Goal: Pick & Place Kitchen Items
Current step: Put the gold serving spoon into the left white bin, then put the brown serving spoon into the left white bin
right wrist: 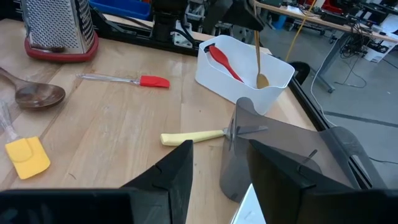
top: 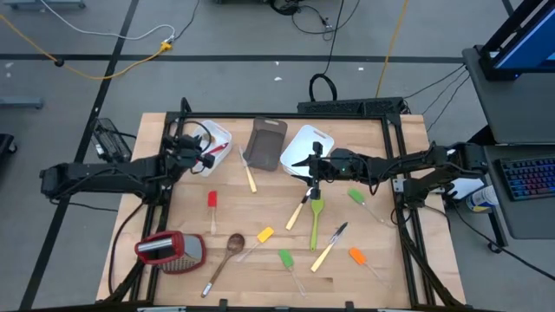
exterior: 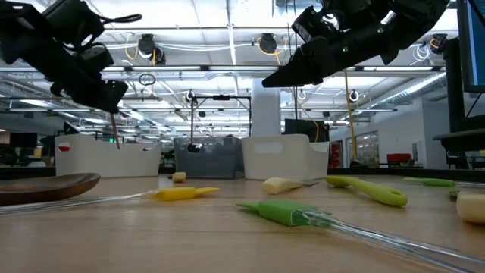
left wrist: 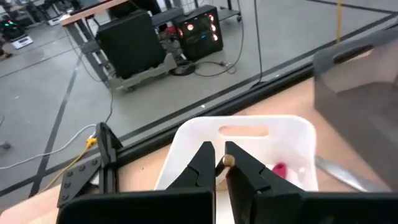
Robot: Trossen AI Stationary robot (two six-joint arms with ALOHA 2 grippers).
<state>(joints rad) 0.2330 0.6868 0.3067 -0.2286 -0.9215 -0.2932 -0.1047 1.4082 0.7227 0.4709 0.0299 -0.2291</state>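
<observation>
left gripper (left wrist: pixel 219 163) closed on wooden spoon (right wrist: pixel 259 56)

Pale, matt wooden table (top: pixel 173 199) with visible grain; perforated metal grater (right wrist: pixel 55 23) on a glossy red plastic base; smooth white plastic tub (right wrist: pixel 249 78); dark polished wooden spoon (right wrist: pixel 32 93); translucent grey tub (right wrist: pixel 273 162).

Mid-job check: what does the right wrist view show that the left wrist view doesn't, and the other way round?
Only the right wrist view: the grater, red spatula, yellow spatula, a brown spoon lying on the table, and the right gripper, fingers open.

Only the left wrist view: the left gripper close up, fingers shut on a handle end, and a lit computer case beyond the table.

Both: the white tub holding a red spoon, the hanging wooden spoon, the dark tub and the knife.
</observation>
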